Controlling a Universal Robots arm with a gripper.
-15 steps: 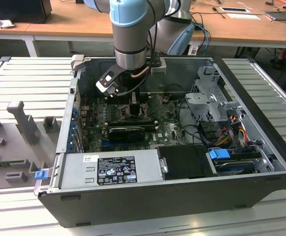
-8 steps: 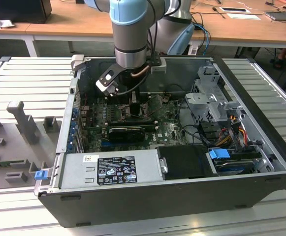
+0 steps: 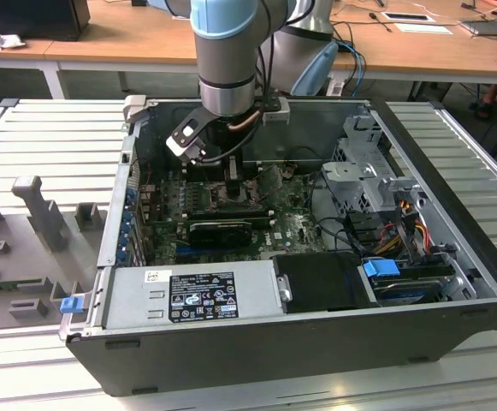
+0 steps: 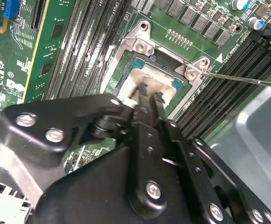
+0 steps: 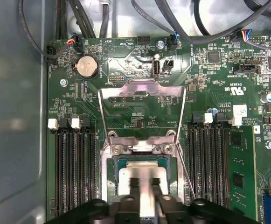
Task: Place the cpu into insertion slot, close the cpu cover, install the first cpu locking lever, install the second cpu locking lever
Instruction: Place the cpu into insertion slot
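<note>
The cpu (image 5: pixel 142 173), a silvery square chip, lies flat in the insertion slot (image 5: pixel 111 179) on the green motherboard; it also shows in the second wrist view (image 4: pixel 167 83). The cpu cover (image 5: pixel 142 88), a thin silver frame, is swung fully open and stands at a slant above the board beyond the slot. A thin wire locking lever (image 4: pixel 247 80) sticks out free beside the slot. My gripper (image 5: pixel 145 184) (image 4: pixel 149 91) hangs directly over the chip's middle, its black fingers close together with nothing between them. In the exterior view the gripper (image 3: pixel 231 171) reaches down into the open computer case.
Black memory slots (image 5: pixel 74 163) flank the socket on both sides. A coin battery (image 5: pixel 86 66) and cables (image 5: pixel 172 18) lie beyond the cover. In the exterior view a black graphics card (image 3: pixel 222 227), power supply (image 3: pixel 201 291) and drive cage (image 3: pixel 372 175) crowd the case.
</note>
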